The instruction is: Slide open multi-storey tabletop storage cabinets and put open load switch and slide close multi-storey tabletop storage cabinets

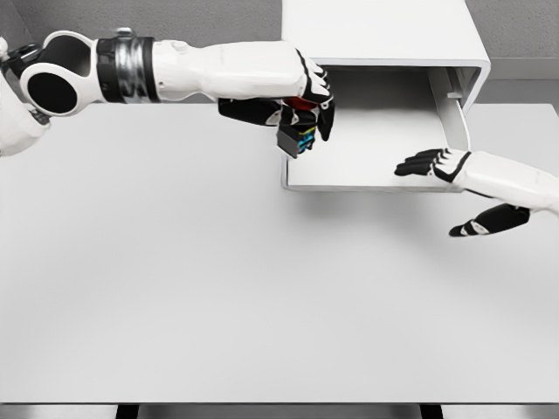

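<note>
A white multi-storey storage cabinet (384, 30) stands at the back of the table, with one drawer (367, 153) slid out toward me. My left hand (301, 113) hovers at the drawer's left edge, its fingers shut on a small load switch (297, 138), dark with red, blue and yellow parts. My right hand (432, 164) floats at the drawer's front right corner, fingers spread and holding nothing, its thumb (476, 225) hanging below over the table.
The white table (218, 288) stretches wide in front of the cabinet. A grey wall runs behind. The table's front edge lies near the bottom of the picture.
</note>
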`<state>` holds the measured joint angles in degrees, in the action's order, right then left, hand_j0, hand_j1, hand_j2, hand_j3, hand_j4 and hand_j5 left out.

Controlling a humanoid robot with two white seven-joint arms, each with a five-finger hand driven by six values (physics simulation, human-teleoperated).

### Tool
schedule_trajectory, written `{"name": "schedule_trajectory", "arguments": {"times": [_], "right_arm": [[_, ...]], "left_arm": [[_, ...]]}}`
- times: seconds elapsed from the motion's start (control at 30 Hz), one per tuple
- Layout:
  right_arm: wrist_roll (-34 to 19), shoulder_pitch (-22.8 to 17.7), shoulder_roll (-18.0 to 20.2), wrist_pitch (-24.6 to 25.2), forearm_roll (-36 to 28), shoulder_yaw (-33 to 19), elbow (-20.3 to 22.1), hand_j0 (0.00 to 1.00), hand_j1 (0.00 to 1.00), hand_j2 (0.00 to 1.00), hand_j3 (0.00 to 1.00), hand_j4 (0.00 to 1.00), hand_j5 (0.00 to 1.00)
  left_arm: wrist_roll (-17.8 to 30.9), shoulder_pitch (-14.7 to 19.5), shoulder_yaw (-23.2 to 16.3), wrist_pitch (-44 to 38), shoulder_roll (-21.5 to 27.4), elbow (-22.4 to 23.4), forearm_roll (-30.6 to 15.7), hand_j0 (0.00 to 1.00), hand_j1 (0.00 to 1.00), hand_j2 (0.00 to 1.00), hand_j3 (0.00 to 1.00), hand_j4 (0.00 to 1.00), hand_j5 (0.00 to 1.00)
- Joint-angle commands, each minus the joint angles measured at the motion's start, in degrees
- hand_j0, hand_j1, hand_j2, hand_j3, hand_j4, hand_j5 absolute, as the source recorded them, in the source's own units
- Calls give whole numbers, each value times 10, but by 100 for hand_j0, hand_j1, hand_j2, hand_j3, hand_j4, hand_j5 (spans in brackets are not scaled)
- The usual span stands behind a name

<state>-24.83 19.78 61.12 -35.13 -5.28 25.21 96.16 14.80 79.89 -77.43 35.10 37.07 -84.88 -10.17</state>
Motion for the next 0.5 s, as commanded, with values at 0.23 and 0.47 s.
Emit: {"name": "schedule_trajectory", "arguments": {"times": [0.23, 0.47], "right_arm": [[0, -3, 4, 1, -16, -2, 0, 100, 100, 100, 100, 100, 100], [-31, 19, -40, 1, 4, 1, -17, 100, 100, 100, 100, 100, 100]], "left_arm": [[1, 0, -1, -1, -41, 30, 17, 44, 44, 44, 44, 44, 44], [-1, 0, 0, -1, -66, 41, 47, 44, 44, 44, 44, 44, 44]]}}
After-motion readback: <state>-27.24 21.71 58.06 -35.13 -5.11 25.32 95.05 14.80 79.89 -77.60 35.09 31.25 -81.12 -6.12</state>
